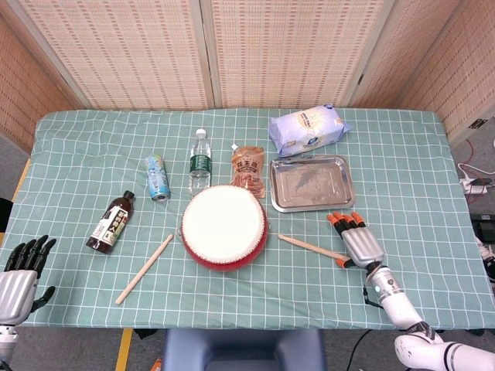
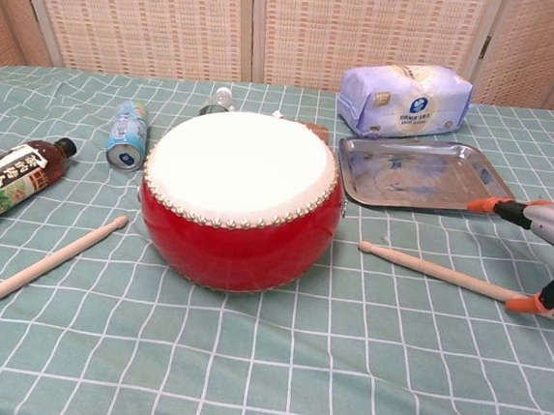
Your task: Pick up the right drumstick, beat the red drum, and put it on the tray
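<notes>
Red drum (image 1: pixel 224 227) sits at centre frame, with the steel tray (image 1: pixel 312 184) to its upper right. The right drumstick (image 1: pixel 309 246) lies flat on the bench (image 1: pixel 402 170) just right of the drum, its far end under the right hand (image 1: pixel 360 246), thumb tip touching it; whether the fingers (image 1: pixel 346 222) grip it I cannot tell. The left hand (image 1: pixel 19 274), lower left, is released, fingers apart. In the chest view the right hand is cut off by the frame edge.

Silver-backed right robot hand (image 1: pixel 360 246) with orange-tipped black fingers; left robot hand (image 1: pixel 18 277) silver, all-black fingers.
</notes>
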Available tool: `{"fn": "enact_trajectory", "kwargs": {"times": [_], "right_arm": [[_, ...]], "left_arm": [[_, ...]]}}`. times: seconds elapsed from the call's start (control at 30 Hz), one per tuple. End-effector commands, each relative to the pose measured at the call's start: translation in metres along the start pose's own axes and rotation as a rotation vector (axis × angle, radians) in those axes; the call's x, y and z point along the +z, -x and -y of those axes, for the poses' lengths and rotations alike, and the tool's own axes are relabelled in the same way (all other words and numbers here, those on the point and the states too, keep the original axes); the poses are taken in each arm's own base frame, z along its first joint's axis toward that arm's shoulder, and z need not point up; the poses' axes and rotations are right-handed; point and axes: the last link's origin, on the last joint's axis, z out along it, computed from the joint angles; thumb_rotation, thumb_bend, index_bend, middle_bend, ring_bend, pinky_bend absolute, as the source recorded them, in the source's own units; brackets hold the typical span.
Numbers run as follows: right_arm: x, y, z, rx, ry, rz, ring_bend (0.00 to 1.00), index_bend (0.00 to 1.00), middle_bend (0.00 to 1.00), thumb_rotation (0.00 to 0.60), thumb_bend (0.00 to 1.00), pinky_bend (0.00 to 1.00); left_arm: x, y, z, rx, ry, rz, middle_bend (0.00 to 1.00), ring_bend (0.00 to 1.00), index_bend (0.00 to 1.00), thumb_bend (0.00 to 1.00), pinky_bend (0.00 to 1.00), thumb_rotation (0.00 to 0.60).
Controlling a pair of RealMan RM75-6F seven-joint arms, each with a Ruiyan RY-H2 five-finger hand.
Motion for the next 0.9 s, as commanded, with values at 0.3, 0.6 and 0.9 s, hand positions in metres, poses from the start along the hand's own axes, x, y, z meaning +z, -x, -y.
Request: {"fn": "enact_trajectory", "kwargs": {"times": [0.3,0.6,0.9], "right_arm": [[0.005,-0.019,0.013,0.163,-0.031,-0.007,0.00,0.09,0.02,0.600,0.21,0.00],[0.031,-0.023,0.050,0.196,-0.104,-0.009,0.00,0.32,0.02,0.600,0.27,0.00],[0.050,-0.012,0.066,0.084,-0.094,-0.027,0.00,0.39,0.02,0.600,0.31,0.00]], "left_arm": [[0.000,0.001,0.002,-0.001,-0.002,-0.001,0.00,0.00,0.04,0.22,0.03,0.600],[-0.002,0.001,0.001,-0.006,0.006,-0.003,0.00,0.00,0.04,0.23,0.03,0.600],[-0.005,0.002,0.006,-0.008,-0.007,0.001,0.00,0.00,0.04,0.23,0.03,0.600]]}}
